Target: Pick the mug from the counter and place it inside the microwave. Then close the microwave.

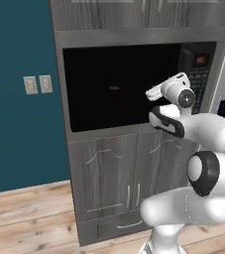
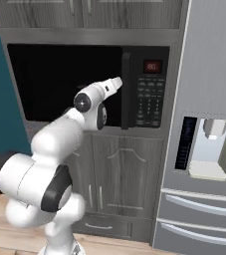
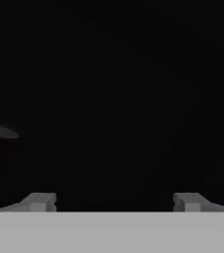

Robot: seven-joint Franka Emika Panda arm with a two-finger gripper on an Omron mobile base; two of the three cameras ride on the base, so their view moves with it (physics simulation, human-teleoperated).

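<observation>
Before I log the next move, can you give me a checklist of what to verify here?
1. Mug inside the microwave: ok. A pale rim over a dim red body shows in the dark interior.
2. Gripper empty: ok. The jaws stand wide apart with nothing between them.
3. Door shut: ok, it seems. It looks flush, with the handle beside the keypad.
4. Mug upright: cannot tell, too dark.
5. Gripper clear of the door: cannot tell. The hand is close in front of the glass, and the pictures do not settle whether they touch.
</observation>
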